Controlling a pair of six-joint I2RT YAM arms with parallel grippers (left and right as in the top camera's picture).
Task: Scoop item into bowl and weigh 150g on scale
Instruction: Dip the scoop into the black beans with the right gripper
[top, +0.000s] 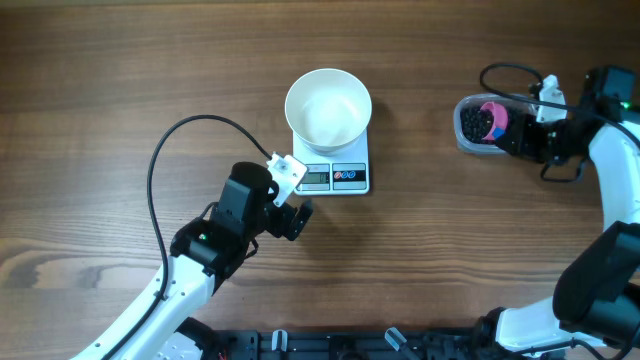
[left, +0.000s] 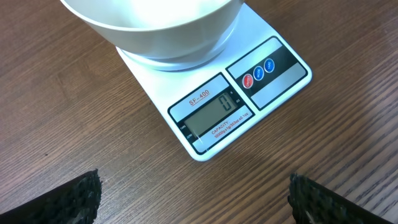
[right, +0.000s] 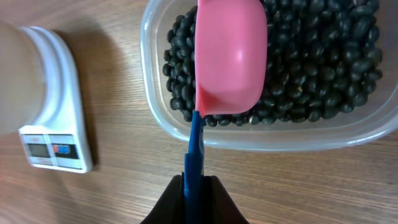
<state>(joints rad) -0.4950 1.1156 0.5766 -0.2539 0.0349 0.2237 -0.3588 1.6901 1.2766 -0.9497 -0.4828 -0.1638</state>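
Right gripper (right: 194, 190): jaws clamped on the blue handle (right: 194, 149) of pink scoop (right: 231, 56), held over black beans (right: 323, 62) in clear tub (right: 280, 140); scoop's inside hidden. Left gripper (left: 196, 198): fingers wide apart, empty, near scale (left: 211, 118) reading 0. White bowl (left: 155, 31) on scale, rim cropped.

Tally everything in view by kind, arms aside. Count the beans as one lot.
bowl: 1
scale: 1
tub: 1
scoop: 1
beans, one lot: 1
Total: 5
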